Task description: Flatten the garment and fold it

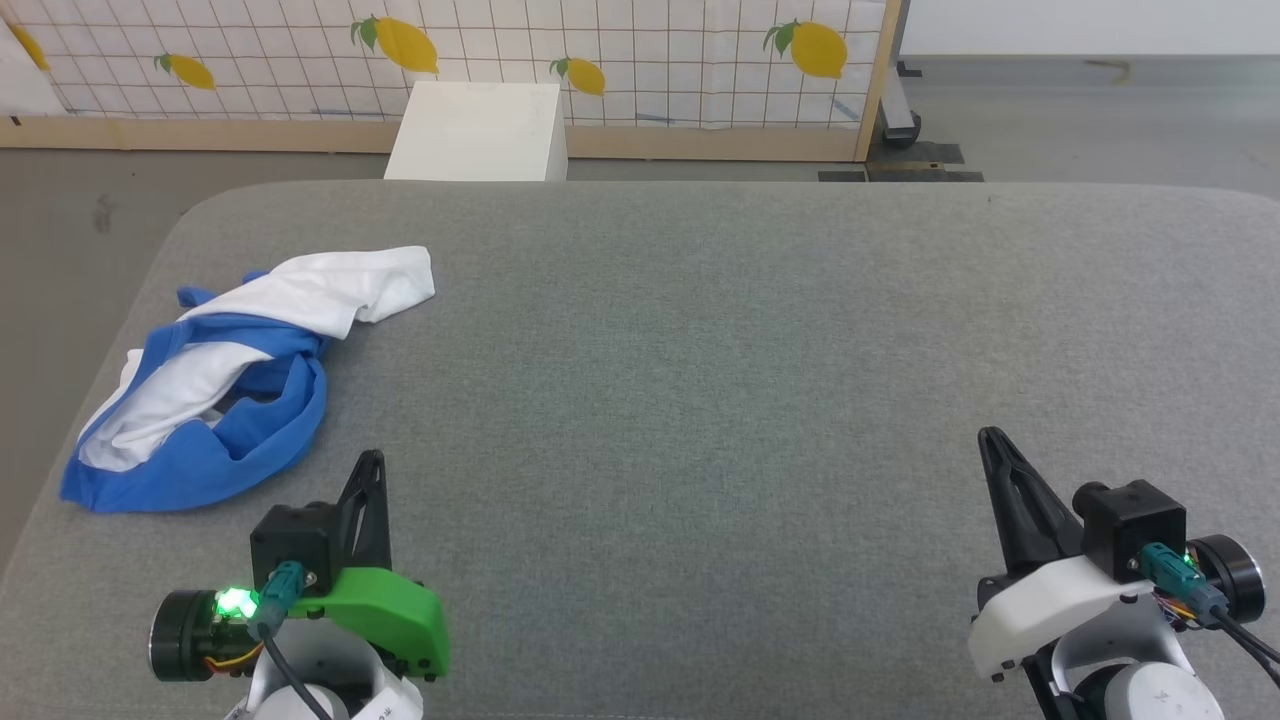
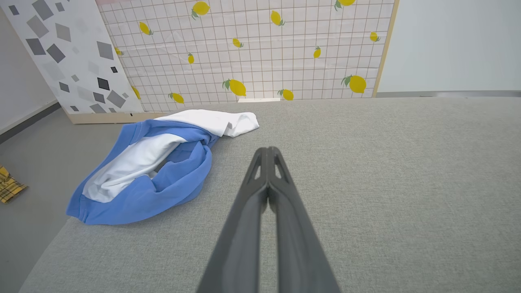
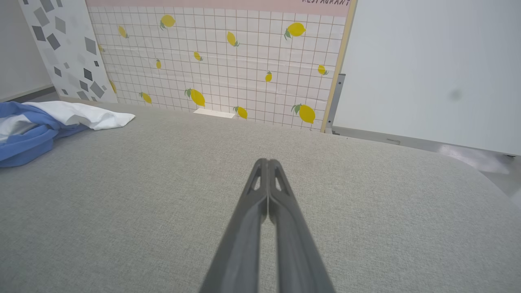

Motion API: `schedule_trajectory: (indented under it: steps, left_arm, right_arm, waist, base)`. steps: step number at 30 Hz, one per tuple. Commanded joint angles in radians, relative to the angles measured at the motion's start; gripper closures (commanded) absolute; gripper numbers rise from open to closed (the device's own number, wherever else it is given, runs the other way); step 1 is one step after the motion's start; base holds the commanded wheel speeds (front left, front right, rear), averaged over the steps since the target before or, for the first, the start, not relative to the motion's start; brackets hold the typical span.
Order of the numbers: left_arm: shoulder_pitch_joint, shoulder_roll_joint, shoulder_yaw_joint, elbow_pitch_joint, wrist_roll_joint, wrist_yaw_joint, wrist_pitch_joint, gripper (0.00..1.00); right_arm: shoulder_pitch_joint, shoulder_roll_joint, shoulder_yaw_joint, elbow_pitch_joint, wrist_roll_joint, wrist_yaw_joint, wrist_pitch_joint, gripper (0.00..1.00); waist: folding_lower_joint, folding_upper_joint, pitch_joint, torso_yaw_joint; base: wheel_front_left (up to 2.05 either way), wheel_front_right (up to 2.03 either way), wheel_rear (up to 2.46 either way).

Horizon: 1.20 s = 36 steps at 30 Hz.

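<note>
The garment (image 1: pixel 200 390) lies crumpled in 1 heap at mid-left of the head view, on the grey padded surface (image 1: pixel 700 350), close to its left edge. White fabric shows on top & toward the heap's upper right; blue fabric loops round the lower part. It sits up and left of the left gripper (image 1: pixel 372 458), near but apart, no contact. In the left wrist view it's at centre-left, to the left of the fingers (image 2: pixel 244 228) and beyond their tips. It's well apart from the right gripper (image 1: pixel 990 437), w/ bare surface between; the right wrist view has it at the far left edge.

Both grippers sit low in the head view, L at lower left, R at lower right, fingers pointing up-frame, R's leaning slightly left. Each pair is pressed together, tips meeting, nothing held. They don't touch the surface.

Count: 1 garment, 2 grippers, 1 white box (image 1: pixel 478 130) past the far edge, 1 lemon-print panel (image 1: pixel 650 50) behind it.
</note>
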Motion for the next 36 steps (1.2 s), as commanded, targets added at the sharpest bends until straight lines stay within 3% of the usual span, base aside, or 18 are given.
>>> schedule_trajectory:
  steps: [1,24,25,36]
  left_arm:
    - [0.013,-0.004,0.003,-0.003,0.013,0.006,0.001,1.0]
    - [0.013,-0.004,0.003,-0.003,0.013,0.006,0.001,1.0]
    - [0.0,0.0,0.0,0.0,0.0,0.0,0.0,0.0]
    - [-0.008,0.0,-0.022,0.008,-0.019,0.014,-0.017,0.0]
  right_arm:
    - [0.01,0.003,0.001,-0.005,-0.006,-0.002,0.0,1.0]
    - [0.01,0.003,0.001,-0.005,-0.006,-0.002,0.0,1.0]
    - [0.0,0.0,0.0,0.0,0.0,0.0,0.0,0.0]
    - [0.0,0.0,-0.006,-0.004,-0.002,0.0,-0.009,0.0]
  waist:
    - [0.0,0.0,0.0,0.0]
    - [0.0,0.0,0.0,0.0]
    - [0.0,0.0,0.0,0.0]
    - [0.0,0.0,0.0,0.007]
  base:
    - [0.0,0.0,0.0]
    - [0.0,0.0,0.0]
    - [0.0,0.0,0.0]
    - [0.0,0.0,0.0]
